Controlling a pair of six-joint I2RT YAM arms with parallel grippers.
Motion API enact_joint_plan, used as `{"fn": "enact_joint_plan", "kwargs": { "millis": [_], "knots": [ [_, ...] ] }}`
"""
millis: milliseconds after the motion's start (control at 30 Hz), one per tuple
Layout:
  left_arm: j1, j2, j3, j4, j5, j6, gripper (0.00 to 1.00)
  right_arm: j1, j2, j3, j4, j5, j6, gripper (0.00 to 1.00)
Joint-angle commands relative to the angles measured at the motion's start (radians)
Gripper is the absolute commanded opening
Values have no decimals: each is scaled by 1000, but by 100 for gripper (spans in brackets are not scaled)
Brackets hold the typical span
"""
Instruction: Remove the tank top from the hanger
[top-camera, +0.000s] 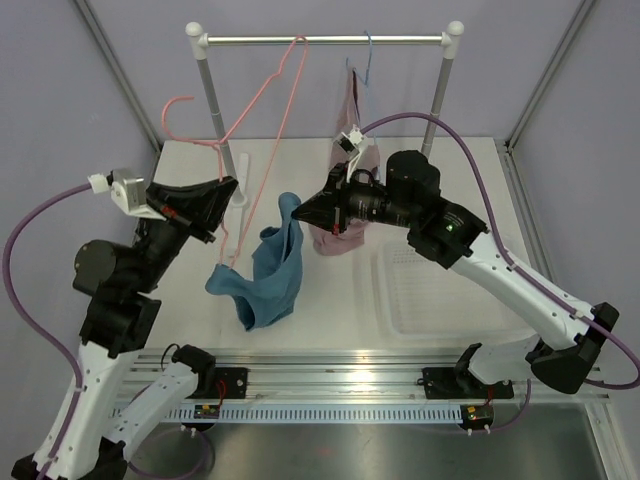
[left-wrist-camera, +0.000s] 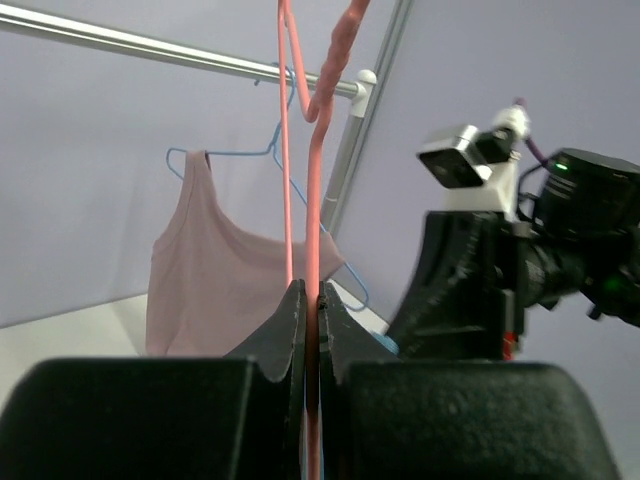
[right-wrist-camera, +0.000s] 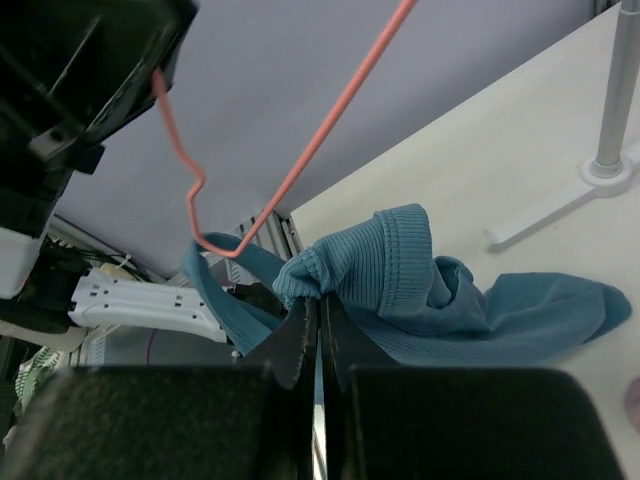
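The teal tank top (top-camera: 272, 272) hangs bunched between the two arms, its lower part in the air above the white table. The pink hanger (top-camera: 256, 102) is tilted, off the rail, its hook (top-camera: 178, 110) at the upper left. My left gripper (top-camera: 228, 190) is shut on the hanger wire (left-wrist-camera: 313, 230). One teal strap is still looped over the hanger's bend (right-wrist-camera: 205, 245). My right gripper (top-camera: 300, 212) is shut on a fold of the tank top (right-wrist-camera: 375, 270) near its upper edge, pulling it to the right of the hanger.
A rail (top-camera: 325, 40) on two white posts spans the back. A dusty pink tank top (top-camera: 352, 160) hangs there on a light blue hanger (top-camera: 367, 62). A clear plastic tray (top-camera: 450, 290) lies on the table at the right.
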Motion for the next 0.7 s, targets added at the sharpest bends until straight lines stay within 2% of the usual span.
{"fn": "enact_joint_plan", "kwargs": {
  "millis": [0,133,167,267,300,367,400,500,533,567,600,633,667],
  "knots": [
    [-3,54,82,220,-93,23,0,-1,-42,42,-33,-77,-24,0],
    [-3,89,95,240,-161,70,0,21,-49,12,-61,-85,-73,0],
    [-3,91,94,230,-172,77,0,49,-46,4,-75,-30,-86,0],
    [-3,97,148,56,-198,77,0,121,-55,-51,-123,161,-116,0],
    [-3,80,154,-45,-193,80,0,135,-67,-77,-120,200,-116,0],
    [-3,57,145,-143,-224,80,0,188,-72,-163,-94,312,-106,0],
    [-3,39,130,-212,-245,75,0,199,-72,-188,-84,334,-104,0],
    [-5,-35,55,-289,-298,74,0,221,-49,-261,-60,380,-77,0],
    [-3,-52,42,-309,-296,74,0,219,-44,-278,-46,379,-60,3],
    [-3,-54,41,-329,-295,75,0,221,-43,-310,-32,383,-52,8],
    [-5,-49,44,-367,-296,84,0,219,-49,-326,-5,389,-49,21],
    [-3,-26,53,-386,-305,89,0,219,-50,-338,5,429,-41,60],
    [-3,-11,70,-404,-317,93,0,219,-52,-356,15,456,-35,84]
  ]
}}
